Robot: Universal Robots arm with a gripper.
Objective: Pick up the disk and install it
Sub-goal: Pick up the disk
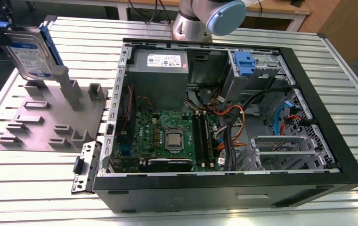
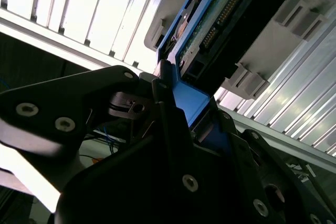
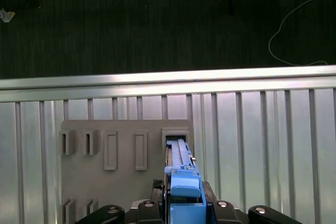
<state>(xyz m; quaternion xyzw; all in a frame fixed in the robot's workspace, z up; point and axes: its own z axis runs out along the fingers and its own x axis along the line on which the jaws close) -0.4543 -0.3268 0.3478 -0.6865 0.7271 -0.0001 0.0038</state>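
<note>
Disk (image 1: 31, 52): a silver drive with a white-and-blue label in a blue carrier. It stands on edge and leans at the exterior view's far left, over the far corner of the grey plate (image 1: 44, 122). In the first wrist view you look down its length to a slot (image 3: 177, 136) in that plate; whether its lower end sits in the slot cannot be told.

Surroundings: low ribbed holders and a tall post (image 1: 72, 92) rise from the plate, just beside the disk's lower end. To the exterior view's right of the plate lies the open case (image 1: 329, 155), whose side wall stands between the plate and the interior. Inside you see the power supply (image 1: 160, 70), the motherboard (image 1: 166, 136), orange cables (image 1: 229, 113) and a second carrier (image 1: 244, 63) with a blue tab, in the bay near the power supply.

Surface and room: everything rests on a slatted aluminium table (image 1: 28, 188). Beyond its edge you see a dark floor (image 3: 131, 19) with loose cords, and a wooden desk (image 1: 280, 7) behind the table.

Arm: its grey base, with a blue-capped joint (image 1: 226, 16), stands behind the case. The gripper (image 2: 191, 103) points down at the plate, its black links clenched on the disk's blue end (image 3: 185, 195).
</note>
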